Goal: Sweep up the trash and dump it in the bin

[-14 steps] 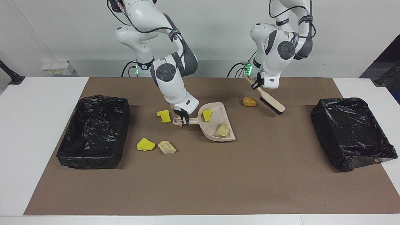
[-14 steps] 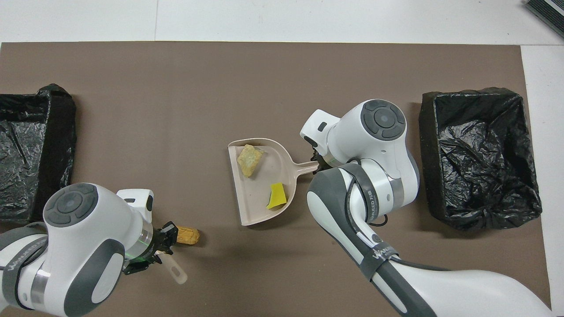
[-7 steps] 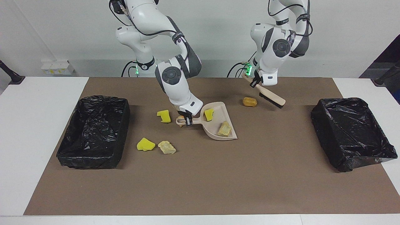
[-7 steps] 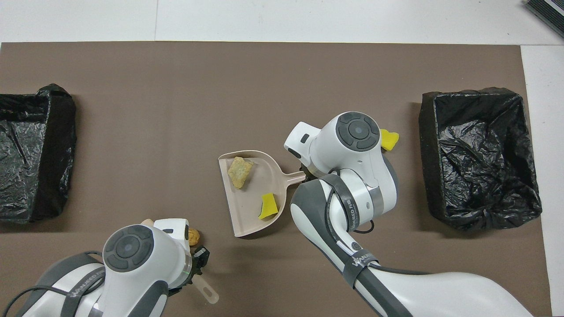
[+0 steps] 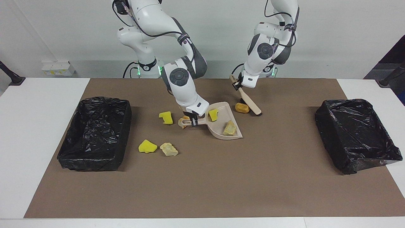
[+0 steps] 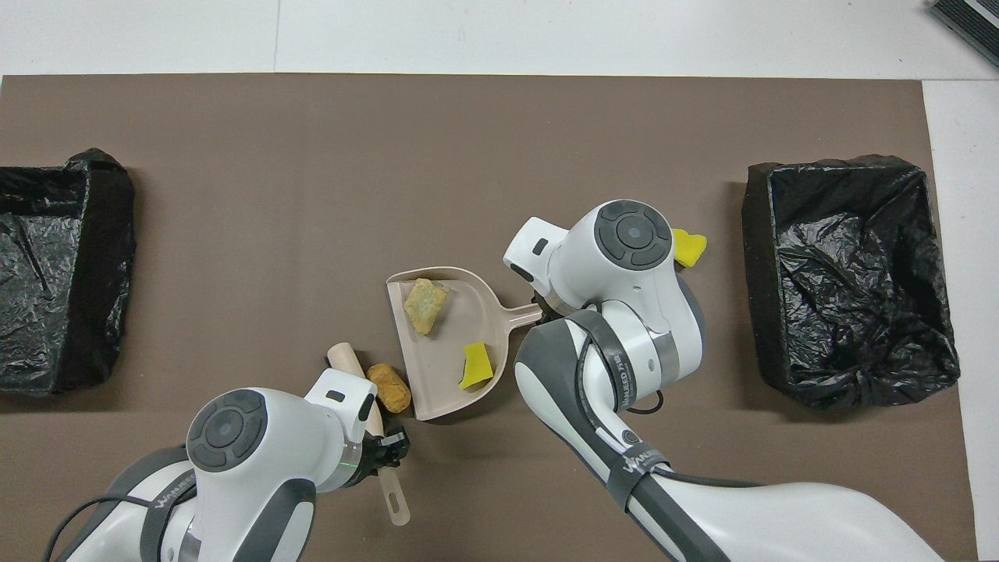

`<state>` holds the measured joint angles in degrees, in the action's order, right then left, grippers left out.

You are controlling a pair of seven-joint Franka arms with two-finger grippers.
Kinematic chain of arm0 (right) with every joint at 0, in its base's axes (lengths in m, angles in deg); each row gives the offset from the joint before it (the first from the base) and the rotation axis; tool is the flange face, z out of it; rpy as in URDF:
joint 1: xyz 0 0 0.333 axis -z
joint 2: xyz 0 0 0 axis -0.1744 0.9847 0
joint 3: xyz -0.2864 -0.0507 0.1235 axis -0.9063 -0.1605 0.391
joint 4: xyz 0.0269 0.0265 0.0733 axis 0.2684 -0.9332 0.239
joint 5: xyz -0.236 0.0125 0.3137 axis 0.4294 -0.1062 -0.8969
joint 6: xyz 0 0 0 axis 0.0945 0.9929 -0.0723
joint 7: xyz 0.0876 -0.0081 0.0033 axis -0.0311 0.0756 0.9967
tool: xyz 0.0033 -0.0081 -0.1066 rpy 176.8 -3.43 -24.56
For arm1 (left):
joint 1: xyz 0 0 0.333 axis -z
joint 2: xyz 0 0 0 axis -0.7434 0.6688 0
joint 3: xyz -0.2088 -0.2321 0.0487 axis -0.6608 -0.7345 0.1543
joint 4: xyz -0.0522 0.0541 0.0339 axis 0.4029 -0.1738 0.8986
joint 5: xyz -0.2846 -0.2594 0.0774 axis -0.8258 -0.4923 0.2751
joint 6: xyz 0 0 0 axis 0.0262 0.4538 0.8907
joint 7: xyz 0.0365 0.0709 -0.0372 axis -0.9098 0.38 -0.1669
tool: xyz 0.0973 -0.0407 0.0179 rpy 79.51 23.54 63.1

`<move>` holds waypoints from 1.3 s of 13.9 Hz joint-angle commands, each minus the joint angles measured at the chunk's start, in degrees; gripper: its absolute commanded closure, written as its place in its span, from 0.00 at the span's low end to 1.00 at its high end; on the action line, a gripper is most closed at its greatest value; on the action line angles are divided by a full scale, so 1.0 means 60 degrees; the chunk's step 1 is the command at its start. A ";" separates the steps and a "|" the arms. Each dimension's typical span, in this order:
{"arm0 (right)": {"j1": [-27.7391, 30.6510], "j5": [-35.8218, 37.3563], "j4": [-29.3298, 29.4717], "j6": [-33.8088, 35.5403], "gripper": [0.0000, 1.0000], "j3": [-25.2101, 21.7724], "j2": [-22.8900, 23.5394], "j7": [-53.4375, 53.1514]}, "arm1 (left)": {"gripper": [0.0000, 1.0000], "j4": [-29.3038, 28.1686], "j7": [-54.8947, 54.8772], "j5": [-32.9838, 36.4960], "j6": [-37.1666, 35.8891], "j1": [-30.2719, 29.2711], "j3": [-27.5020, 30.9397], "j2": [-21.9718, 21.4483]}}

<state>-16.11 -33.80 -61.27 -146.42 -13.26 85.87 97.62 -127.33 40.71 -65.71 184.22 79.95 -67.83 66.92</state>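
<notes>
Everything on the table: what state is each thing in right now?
Dustpan: on the mat, holding two scraps.
Brush: tilted, tip beside the brown scrap.
Left gripper: shut on the brush.
Right gripper: shut on the dustpan's handle.
Two bins: lined, no scraps visible inside.

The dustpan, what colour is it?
Pale beige dustpan, clearest in the overhead view.

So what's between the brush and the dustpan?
A golden-brown scrap sits between the brush and the dustpan, touching the brush; the overhead view shows it best.
</notes>
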 commanded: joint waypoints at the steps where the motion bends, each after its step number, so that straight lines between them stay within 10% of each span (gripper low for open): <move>1: 0.0023 0.0168 -0.0241 -0.0240 1.00 0.0039 -0.0115 -0.0134 | 1.00 0.0238 -0.0777 -0.0439 0.1251 0.0845 0.0093 0.0433; 9: 0.0155 0.0124 -0.0197 -0.0269 1.00 0.0039 -0.0086 0.0013 | 1.00 0.1279 -0.1774 0.0904 -0.0808 -0.0369 0.0195 0.0128; 18: 0.0243 -0.0037 -0.0094 -0.0269 1.00 0.0039 -0.0276 0.0115 | 1.00 -0.0815 -0.0137 0.0996 -0.1381 0.0156 -0.1765 -0.2246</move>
<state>-15.22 -33.76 -61.18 -146.71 -13.42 85.47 97.62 -127.83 35.73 -60.52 176.16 79.00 -76.14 59.12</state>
